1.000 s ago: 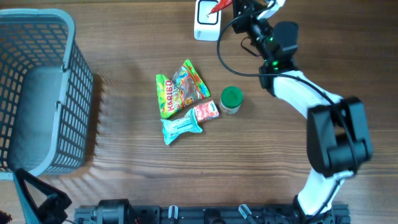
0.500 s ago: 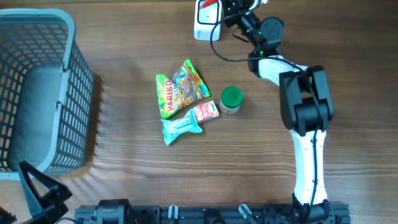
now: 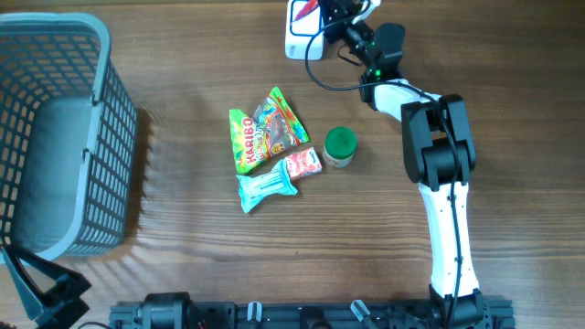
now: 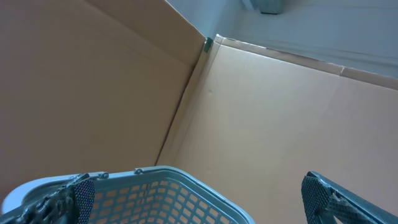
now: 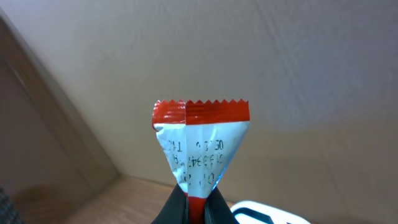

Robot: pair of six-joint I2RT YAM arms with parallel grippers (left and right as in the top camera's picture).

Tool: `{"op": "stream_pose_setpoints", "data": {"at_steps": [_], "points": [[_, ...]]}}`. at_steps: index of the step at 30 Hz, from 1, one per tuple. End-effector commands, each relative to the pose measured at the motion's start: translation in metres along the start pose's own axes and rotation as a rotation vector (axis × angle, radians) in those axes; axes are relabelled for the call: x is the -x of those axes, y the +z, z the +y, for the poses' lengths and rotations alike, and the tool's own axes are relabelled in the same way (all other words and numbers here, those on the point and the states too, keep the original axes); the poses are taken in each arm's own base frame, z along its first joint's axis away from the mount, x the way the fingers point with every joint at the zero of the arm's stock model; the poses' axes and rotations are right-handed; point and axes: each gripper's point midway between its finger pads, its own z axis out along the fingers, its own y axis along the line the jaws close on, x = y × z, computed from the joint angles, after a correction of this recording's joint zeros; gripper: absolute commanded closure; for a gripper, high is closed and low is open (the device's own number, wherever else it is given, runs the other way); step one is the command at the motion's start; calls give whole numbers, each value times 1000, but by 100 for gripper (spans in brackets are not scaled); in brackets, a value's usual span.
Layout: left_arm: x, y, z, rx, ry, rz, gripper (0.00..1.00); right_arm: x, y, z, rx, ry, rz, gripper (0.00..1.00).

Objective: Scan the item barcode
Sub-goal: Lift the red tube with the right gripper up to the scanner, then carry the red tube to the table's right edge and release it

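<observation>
Barely pinched: sachet at the scanner

Overhead, the right claw (image 3: 325, 11) holds a red-and-white sachet (image 3: 311, 7) above the white scanner (image 3: 303, 35) at the tabletop's (image 3: 183, 274) far edge. Left wrist view: the left claw (image 4: 199, 208) gapes, released, near the basket (image 4: 161, 190). Right wrist view: clenched tips grip only the sachet's lower end. The creased film may hide the barcode or slip free.
</observation>
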Motion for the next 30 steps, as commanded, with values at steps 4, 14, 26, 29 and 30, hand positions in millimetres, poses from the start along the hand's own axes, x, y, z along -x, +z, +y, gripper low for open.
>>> {"op": "stream_pose_setpoints", "data": {"at_steps": [4, 14, 26, 29, 30], "points": [[3, -2, 5, 26, 6, -12, 0, 12, -14, -8, 105, -57, 49, 96], [3, -2, 5, 26, 6, -12, 0, 136, -67, -27, 113, 3, 75, 95], [0, -2, 5, 26, 12, -4, 0, 221, -323, -196, -1156, 193, 205, 96], [-4, -2, 6, 29, 24, 13, 0, 215, -418, -218, -1447, 263, 233, 96], [-4, -2, 6, 29, 26, 14, 0, 209, -451, -224, -1527, 293, 245, 96]]}}
